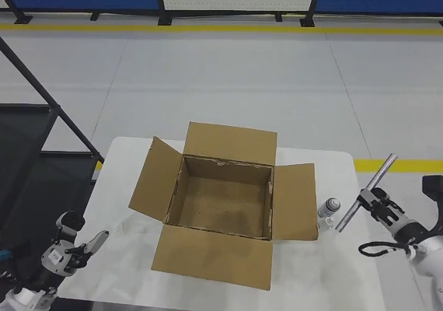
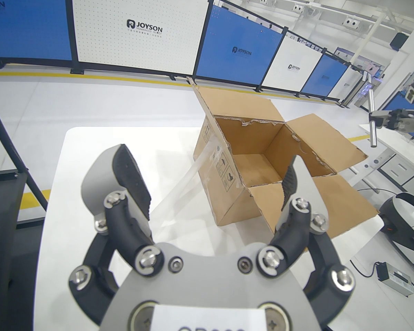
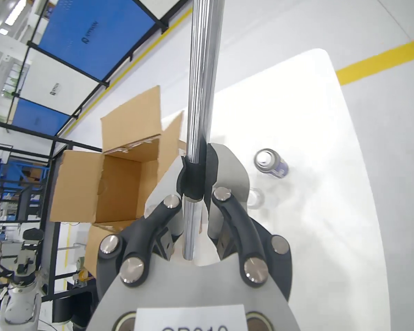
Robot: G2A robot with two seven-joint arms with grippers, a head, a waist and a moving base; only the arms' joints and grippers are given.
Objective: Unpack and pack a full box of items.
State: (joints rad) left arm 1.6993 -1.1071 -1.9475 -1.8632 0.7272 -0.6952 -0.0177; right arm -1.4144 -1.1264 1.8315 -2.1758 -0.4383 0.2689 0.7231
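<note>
The cardboard box (image 1: 229, 144) stands at the middle of the frame on the table (image 1: 315, 268), with its four flaps spread outward, one to each side. Just right of the right flap a spray can (image 1: 329, 207) stands upright on the table. A small clear container (image 1: 326, 223) is right beside it, toward the bottom of the frame. Further right, over the table's right edge, the right gripper (image 1: 371, 204) clamps a metal rod (image 1: 385, 169) that slants toward the upper right. The left gripper (image 1: 85, 233) is at the lower left, by the table's left edge, well apart from the box, with its jaws spread. A metal frame (image 1: 66, 120) stands off the table at the left of the frame.
</note>
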